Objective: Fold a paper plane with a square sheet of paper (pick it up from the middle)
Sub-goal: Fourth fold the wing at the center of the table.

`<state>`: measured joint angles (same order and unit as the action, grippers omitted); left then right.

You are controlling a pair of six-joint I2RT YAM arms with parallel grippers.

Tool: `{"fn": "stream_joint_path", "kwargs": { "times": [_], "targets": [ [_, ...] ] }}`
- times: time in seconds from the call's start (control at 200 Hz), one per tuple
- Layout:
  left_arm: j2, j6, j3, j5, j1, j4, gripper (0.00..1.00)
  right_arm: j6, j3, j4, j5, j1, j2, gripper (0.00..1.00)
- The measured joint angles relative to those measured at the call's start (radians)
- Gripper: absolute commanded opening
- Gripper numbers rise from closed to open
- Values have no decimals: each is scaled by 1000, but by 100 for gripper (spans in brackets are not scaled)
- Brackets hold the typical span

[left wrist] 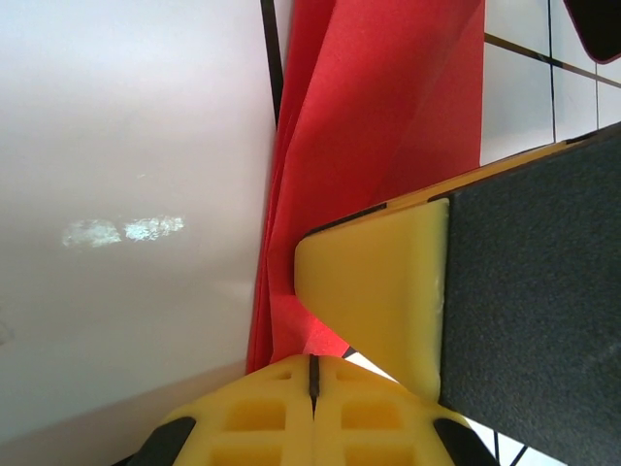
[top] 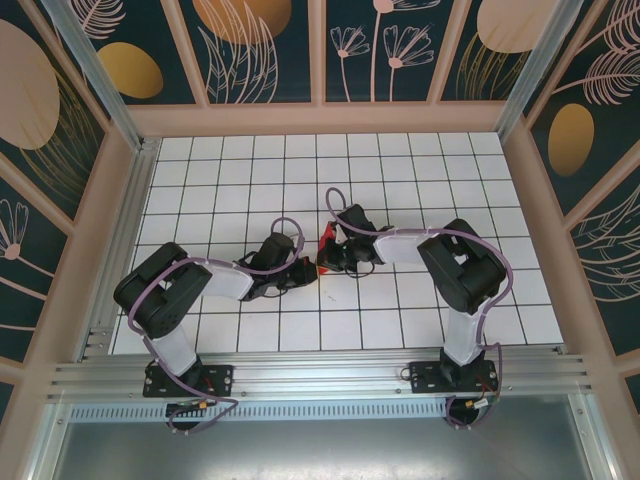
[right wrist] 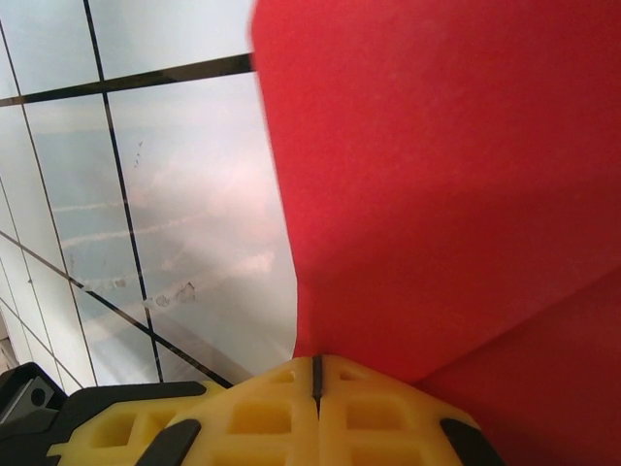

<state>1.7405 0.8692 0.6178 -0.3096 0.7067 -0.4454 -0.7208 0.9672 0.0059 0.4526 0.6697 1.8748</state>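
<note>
Brightness: the top view is bright and even, and the white black-gridded tabletop (top: 400,180) reads clean white.
Light source: diffuse, apparently from above.
Shadows: faint and soft-edged beneath the black left arm (top: 215,280) and the black right arm (top: 455,265).
Glare: there are 2 pale smears on the glossy surface in the left wrist view, and streaky reflections across the tiles in the right wrist view.
Focus: the thin bright red folded paper (right wrist: 437,175) sits near the lens, its upper edge blurred and its surface textureless.
Distortion: in the top view the frame rails splay outward at the corners, and in the right wrist view the grid lines bend.
</note>
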Motion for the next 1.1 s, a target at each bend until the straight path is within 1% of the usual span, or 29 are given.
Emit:
{"fn": "stream_joint_path", "kwargs": {
  "times": [0.26,0.535,0.656,0.796,0.911,1.011,1.096],
  "targets": [
    [1,0,-16,0,0,-30,0,19,42,-68,-37,2,10,0],
    [1,0,-36,0,0,-69,0,90,72,-102,-32,-21,25,0],
    [1,0,-39,0,0,-75,0,120,77,-101,-26,-53,31,0],
    [1,0,-39,0,0,-76,0,152,78,-93,13,-84,40,0],
    [1,0,-39,0,0,-76,0,183,78,-69,46,-135,52,1],
    [1,0,-39,-1,0,-76,0,205,89,-50,50,-184,64,1],
    [0,-1,-39,-2,0,-76,0,219,102,-47,46,-207,72,1]
  ]
}}
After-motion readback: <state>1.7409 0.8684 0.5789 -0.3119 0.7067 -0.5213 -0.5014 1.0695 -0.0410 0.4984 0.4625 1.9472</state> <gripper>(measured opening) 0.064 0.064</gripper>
